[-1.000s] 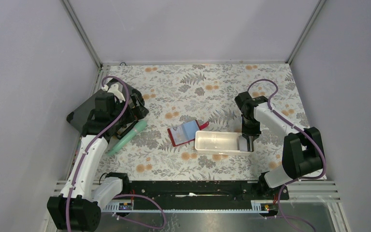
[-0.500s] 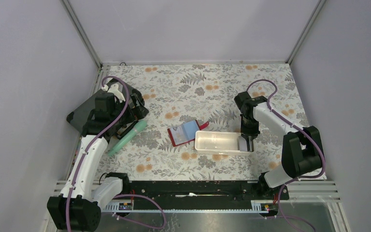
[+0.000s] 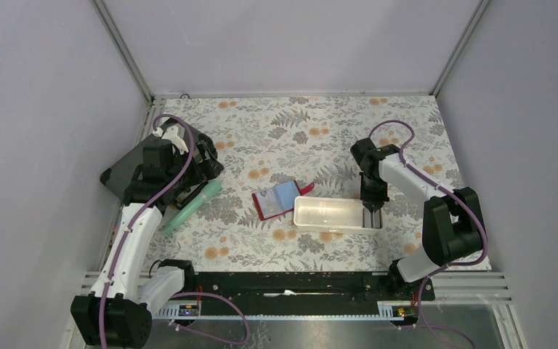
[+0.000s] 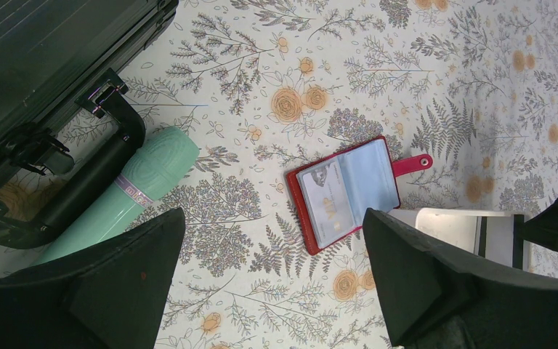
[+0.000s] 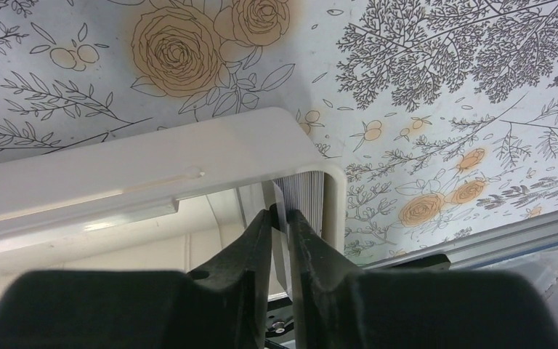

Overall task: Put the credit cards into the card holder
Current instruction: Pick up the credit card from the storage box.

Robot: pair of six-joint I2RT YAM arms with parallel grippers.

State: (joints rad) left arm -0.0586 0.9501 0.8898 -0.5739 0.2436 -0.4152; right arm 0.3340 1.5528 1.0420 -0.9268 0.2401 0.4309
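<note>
- On the floral-clothed table (image 3: 298,123), at its left edge, lies the largest item: a dark grey hard case (image 4: 29,58), latches facing the middle.
- White tray (image 3: 320,199): long, rectangular, lying crosswise right of centre.
- Mint-green tube (image 3: 192,206): on its side, just beside the case.
- Left gripper (image 4: 272,218): jaws spread wide and holding nothing. It hangs above the cloth near the case and tube, well apart from the tray.
- Right gripper (image 5: 280,222): pointing straight down into the tray's right end. The jaws are drawn to a narrow slit around the top edge of one upright card. Whether they already pinch it cannot be told.
- Card holder (image 4: 345,193): a red wallet, open and flat on the cloth between tube and tray, its snap tab toward the tray. A pale card shows in one sleeve.
- Credit cards (image 5: 306,200): a stack standing on edge against the tray's right end wall.
</note>
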